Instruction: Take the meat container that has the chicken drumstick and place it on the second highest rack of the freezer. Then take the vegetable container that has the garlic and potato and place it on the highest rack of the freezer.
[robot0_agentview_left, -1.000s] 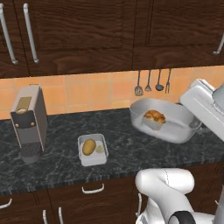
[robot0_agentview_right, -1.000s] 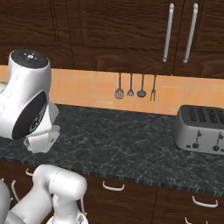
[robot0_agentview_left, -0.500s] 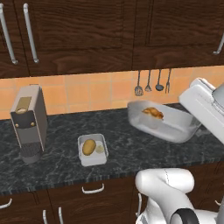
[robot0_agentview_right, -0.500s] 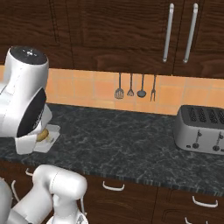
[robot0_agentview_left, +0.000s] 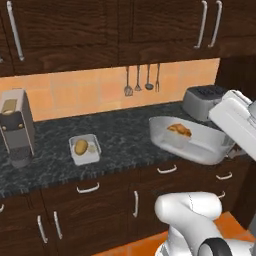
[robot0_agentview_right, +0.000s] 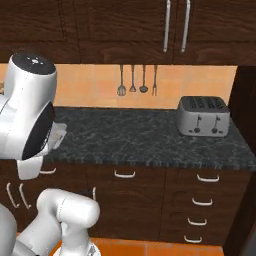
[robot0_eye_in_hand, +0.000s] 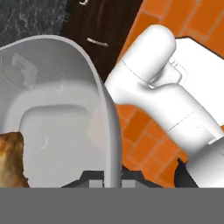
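One container, the meat container (robot0_agentview_left: 192, 142) w/ the chicken drumstick (robot0_agentview_left: 179, 130) lying in it, is hanging off the surface (robot0_agentview_left: 120, 137) now, out over the cabinet fronts in the left base view. Your tool (robot0_eye_in_hand: 112, 177) is clamped together on its rim; the hand view is showing the wall pinched between the tips. Versus a sec ago the whole scene is sliding left: the base is turning or driving right, and the toaster (robot0_agentview_right: 202, 116) is coming into view. The container is riding along, tilted, drumstick still inside. The vegetable container (robot0_agentview_left: 85, 149) w/ the potato (robot0_agentview_left: 81, 146) is sitting on the surface near the coffee machine (robot0_agentview_left: 16, 125), untouched; garlic too small to make out. Freezer isn't reached yet, so you're probably mid-carry toward the 2nd highest rack. Keep the tilt in check or the drumstick may slide out.
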